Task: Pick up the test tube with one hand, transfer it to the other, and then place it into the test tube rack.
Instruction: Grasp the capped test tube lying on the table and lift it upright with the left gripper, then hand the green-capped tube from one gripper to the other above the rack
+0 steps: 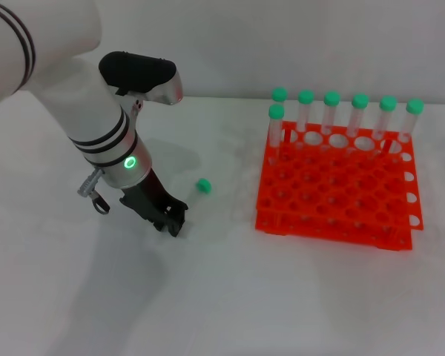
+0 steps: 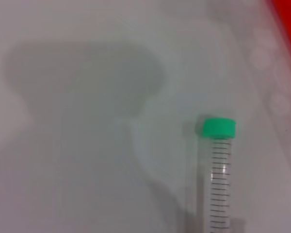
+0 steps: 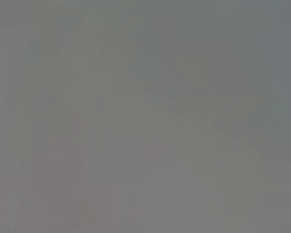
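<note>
The test tube lies on the white table; its mint-green cap [image 1: 202, 185] points away from my left gripper [image 1: 176, 222], and its clear body runs back toward the gripper's tip. The black left gripper is low over the table at the tube's bottom end, on the white arm with the green light [image 1: 130, 162]. The left wrist view shows the tube [image 2: 218, 165] close up, with its cap, graduation marks and a shadow close beside it. The orange test tube rack [image 1: 334, 226] stands to the right, apart from the gripper. The right gripper is out of view.
Several green-capped tubes [image 1: 331, 111] stand upright in the rack's back rows. A corner of the rack [image 2: 286, 19] shows in the left wrist view. The right wrist view shows only plain grey.
</note>
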Tool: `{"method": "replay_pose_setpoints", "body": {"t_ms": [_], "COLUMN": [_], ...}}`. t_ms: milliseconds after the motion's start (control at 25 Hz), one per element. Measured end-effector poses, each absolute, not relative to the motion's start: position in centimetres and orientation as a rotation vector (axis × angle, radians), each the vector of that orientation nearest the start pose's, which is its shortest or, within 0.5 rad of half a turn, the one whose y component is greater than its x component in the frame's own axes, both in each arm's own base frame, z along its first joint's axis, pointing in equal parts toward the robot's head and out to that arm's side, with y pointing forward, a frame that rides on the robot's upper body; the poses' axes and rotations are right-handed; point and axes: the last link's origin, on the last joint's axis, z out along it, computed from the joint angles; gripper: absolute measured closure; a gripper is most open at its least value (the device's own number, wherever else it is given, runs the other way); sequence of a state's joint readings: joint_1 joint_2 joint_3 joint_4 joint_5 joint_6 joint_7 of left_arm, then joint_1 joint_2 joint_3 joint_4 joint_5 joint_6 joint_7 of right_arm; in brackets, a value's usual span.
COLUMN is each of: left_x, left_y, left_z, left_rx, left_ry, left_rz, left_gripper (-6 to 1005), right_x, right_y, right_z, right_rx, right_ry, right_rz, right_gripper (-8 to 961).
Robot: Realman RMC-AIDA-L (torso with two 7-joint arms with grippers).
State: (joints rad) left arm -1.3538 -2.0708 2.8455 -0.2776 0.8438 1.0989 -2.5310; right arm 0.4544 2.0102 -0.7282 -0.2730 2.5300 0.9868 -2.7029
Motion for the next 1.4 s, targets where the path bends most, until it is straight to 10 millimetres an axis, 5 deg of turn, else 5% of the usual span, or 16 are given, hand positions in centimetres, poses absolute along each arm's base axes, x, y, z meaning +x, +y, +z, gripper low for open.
{"method": "replay_pose_setpoints", "body": {"t_ms": [200,520,840,1040,1240,1400], "left_x": [-18.7,-18.0,-18.4,-20.4,-22.9,-23.4], "left_y": [43.2,45.2,48.0,48.3,46.8,44.4], "left_z": [-4.9,-4.1,-1.5,0.5,2.4,2.1], "left_rx": [-2.318,-2.288,-2.247,-2.139,-2.001,-1.876], "left_ry": [-1.345,-1.33,-1.269,-1.267,-1.188,-1.008], "left_rz": [0.597,0.409,-0.055,-0.465,-0.861,-1.149], "left_gripper": [760,811,810,809,808,808], "right_x": [37.3,37.6,37.8,38.2,38.7,39.3], "right_y": [36.6,36.2,36.3,36.3,36.4,36.7], "right_z": [9.9,10.0,10.3,10.8,11.8,12.7], "right_rx": [-1.378,-1.373,-1.368,-1.35,-1.327,-1.306], "right_ry": [0.577,0.579,0.589,0.635,0.682,0.728], "right_rz": [0.645,0.641,0.636,0.664,0.699,0.695], "right_gripper": [96,96,97,97,97,97]}}
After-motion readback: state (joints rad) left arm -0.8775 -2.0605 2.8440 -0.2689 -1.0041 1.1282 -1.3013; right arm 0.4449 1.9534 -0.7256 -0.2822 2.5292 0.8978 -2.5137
